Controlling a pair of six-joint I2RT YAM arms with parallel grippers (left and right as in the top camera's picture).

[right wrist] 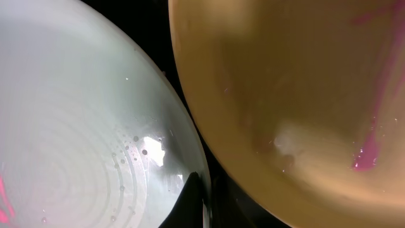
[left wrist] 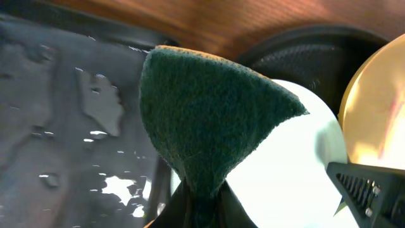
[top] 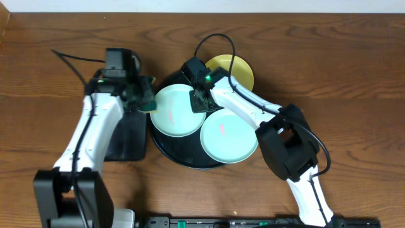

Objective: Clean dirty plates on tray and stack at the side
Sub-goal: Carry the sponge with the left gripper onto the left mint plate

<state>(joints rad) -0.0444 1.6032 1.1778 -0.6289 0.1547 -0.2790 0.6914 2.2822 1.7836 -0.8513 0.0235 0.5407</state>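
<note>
1. We see the left claw (top: 142, 96) shut tight on a green sponge (left wrist: 209, 120). The sponge sticks out past the claw's tip.
2. Just in front of that claw is the first mint plate (top: 176, 111). The sponge hangs at this plate's edge. We cannot tell if the two touch.
3. Under and beside the left claw is a flat black tray (left wrist: 63, 126) with water drops on it. It lies on the brown desk (top: 354, 76).
4. We see the right claw (top: 199, 102) closed at the other edge of the first mint plate. One dark finger (right wrist: 190, 199) lies on top of the rim, so the claw looks to pinch the plate. The other finger is hidden.
5. Just beside the right claw, on its far side, is the yellow plate (right wrist: 285, 95). It has a pink mark (right wrist: 380, 88) and wet spots on it.
6. Behind the right claw, next to its arm, lies the second mint plate (top: 229, 136). It has a small pink streak too.
7. Both mint plates sit on the round black tray (top: 183, 158), which lies under the right claw. The yellow plate sits at the tray's edge, partly over the rim.
</note>
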